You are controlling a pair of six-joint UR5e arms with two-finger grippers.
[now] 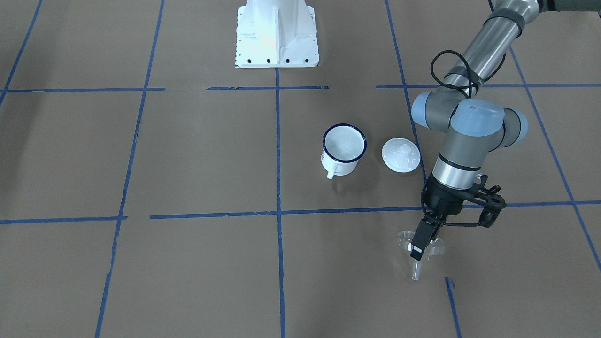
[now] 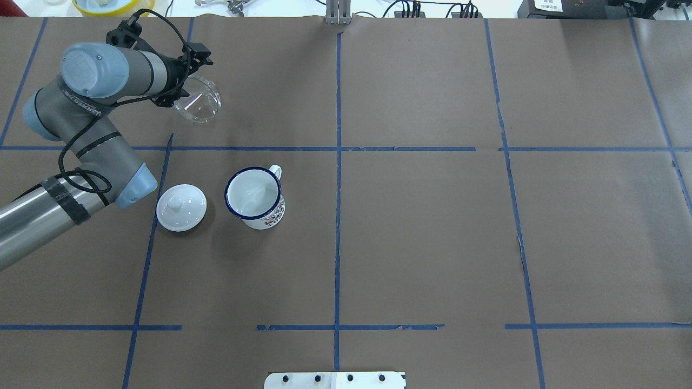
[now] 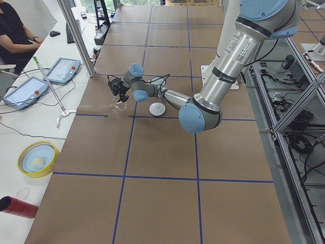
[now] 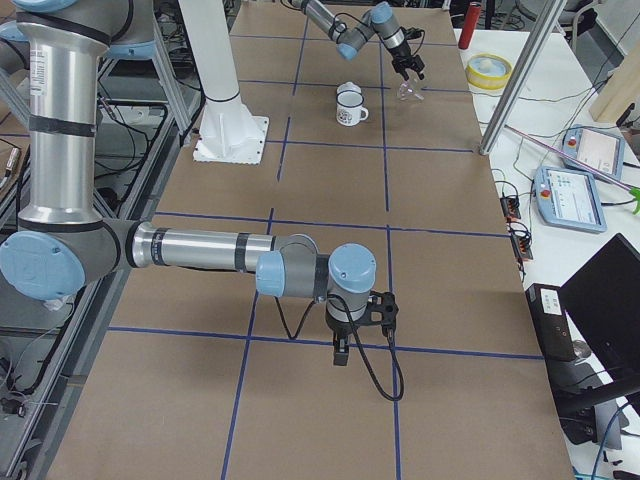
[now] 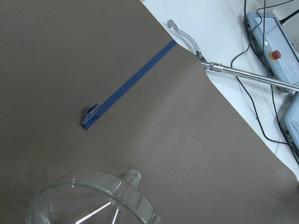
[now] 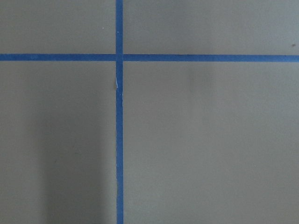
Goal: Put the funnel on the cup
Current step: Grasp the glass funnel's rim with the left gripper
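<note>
the funnel (image 1: 404, 237) is at the far left of the surface (image 1: 188, 155), upright with its spout pointing down, and the left end effector (image 1: 417, 249) is open at one edge of its wide rim; i cannot tell whether the spout tip touches the surface. a one-sided pinch on thin, slick clear plastic looks like the main risk: a quick swing could let the cone pivot in the grip or slide out. the cup (image 1: 343, 149) stands nearer the robot and to the right, well apart from the funnel, so the spout probably has to ride above the dark blue rim; carried too low, it could strike the rim and tip the cup. the funnel looks about as wide as the cup, so an off-centre release could leave it tilted or let it roll off. the white lid (image 1: 400, 155) lies just left of the cup, close to the likely path, and could get knocked. the right end effector (image 4: 340, 355) hangs over bare surface far to the right; i cannot tell if its fingers are apart or together.
</note>
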